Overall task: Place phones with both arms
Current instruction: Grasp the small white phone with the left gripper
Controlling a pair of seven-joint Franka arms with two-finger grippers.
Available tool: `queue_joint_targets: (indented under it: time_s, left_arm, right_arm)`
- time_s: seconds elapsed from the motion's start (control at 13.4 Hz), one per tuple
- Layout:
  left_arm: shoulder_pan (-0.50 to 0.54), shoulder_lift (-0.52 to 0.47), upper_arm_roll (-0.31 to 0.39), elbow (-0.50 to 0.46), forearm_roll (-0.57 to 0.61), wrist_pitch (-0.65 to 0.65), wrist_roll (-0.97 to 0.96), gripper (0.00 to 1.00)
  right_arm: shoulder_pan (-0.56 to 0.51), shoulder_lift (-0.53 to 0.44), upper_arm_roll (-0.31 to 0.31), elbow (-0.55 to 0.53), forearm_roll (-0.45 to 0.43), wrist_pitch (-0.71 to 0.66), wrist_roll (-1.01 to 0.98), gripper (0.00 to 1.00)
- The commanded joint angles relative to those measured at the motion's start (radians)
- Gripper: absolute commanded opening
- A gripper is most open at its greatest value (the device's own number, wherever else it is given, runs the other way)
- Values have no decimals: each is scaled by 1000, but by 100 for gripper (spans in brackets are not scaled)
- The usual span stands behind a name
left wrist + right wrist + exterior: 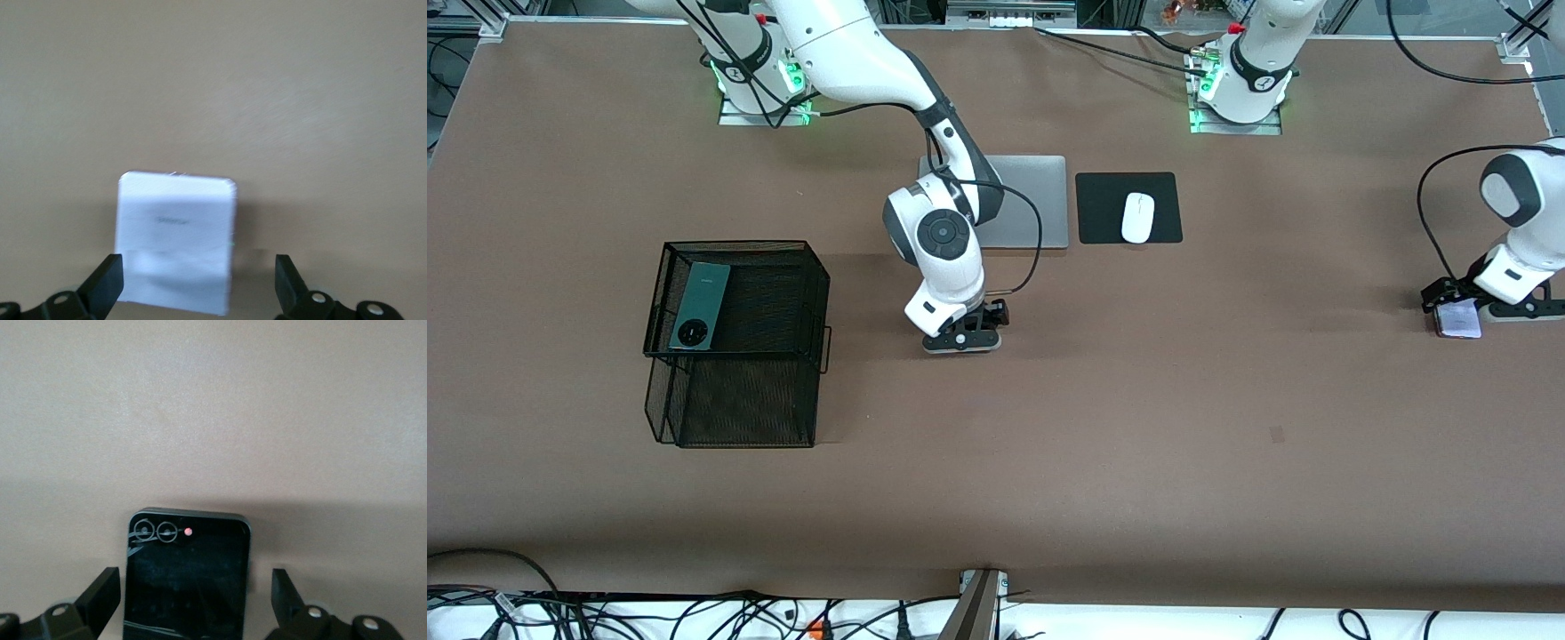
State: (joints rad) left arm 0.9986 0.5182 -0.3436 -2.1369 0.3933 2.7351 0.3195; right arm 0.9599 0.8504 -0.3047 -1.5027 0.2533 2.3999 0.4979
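My right claw (195,603) open, straddling black phone (187,580); left claw (199,283) open over white phone (177,243). Advise centring, descending squarely, closing on side edges.

From my front view the right gripper (961,340) covers the black phone entirely; I only see that phone (189,577) in the right wrist view, its near end cut by the frame edge. The left arm (1516,231) runs off the frame side, its upper links out of view. The lilac-white phone (1458,317) shows partly under the left gripper (1463,298). In the left wrist view that phone is blurred; its printed mark is unreadable to me.
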Motion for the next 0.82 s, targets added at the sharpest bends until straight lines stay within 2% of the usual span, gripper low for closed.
queue_joint_targets:
  time_s: [0.0,0.52,0.75]
  left_arm:
    - [31,34,-31,37,-8,0,49,100]
    - [40,115,-31,112,-14,-3,90,100]
    - [34,118,-31,112,-13,-3,90,100]
  right_arm:
    - [10,15,-2,21,-23,-2,4,100]
    - [17,24,-1,21,-20,4,13,100]
    - [20,33,1,21,-17,5,19,100]
